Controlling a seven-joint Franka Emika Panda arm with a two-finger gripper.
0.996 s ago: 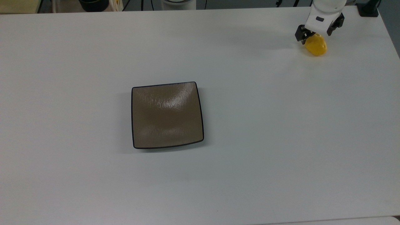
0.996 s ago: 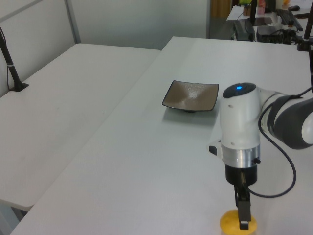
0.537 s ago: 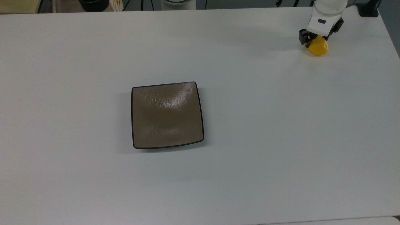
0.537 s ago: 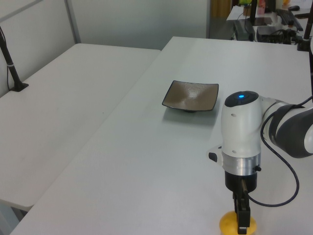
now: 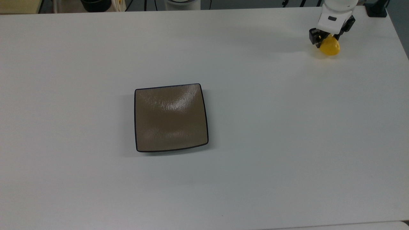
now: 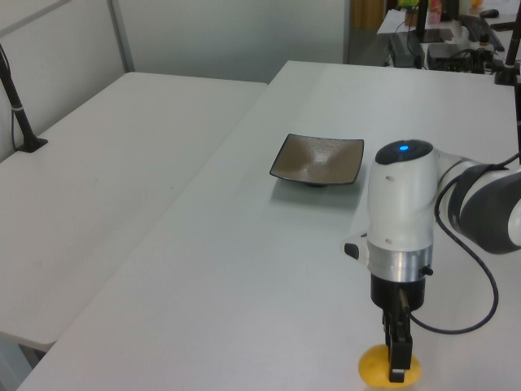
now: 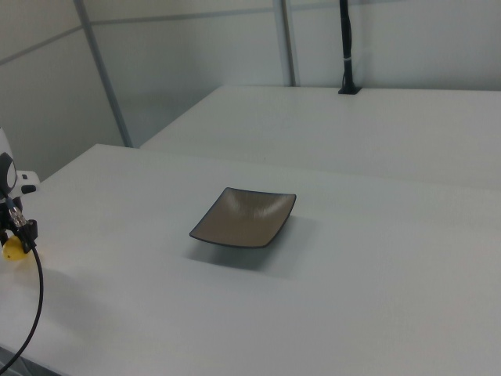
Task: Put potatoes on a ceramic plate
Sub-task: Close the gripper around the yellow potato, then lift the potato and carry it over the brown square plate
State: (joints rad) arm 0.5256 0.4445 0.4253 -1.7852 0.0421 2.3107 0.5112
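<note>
The gripper (image 5: pixel 326 37) is clamped on the potato (image 5: pixel 330 48), at two o'clock from the plate (image 5: pixel 171 117) in the top view.

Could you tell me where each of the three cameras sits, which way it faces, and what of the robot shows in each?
Top view: high above the white table, looking steeply down; the plate sits left of centre, and the gripper holds the potato at upper right.
Left view: beside the arm, looking across the table to the plate; wrist, gripper and potato fill the foreground.
Right view: low at the table's opposite side; only the gripper and a cable show at the left edge.
All three share the plate and potato.
</note>
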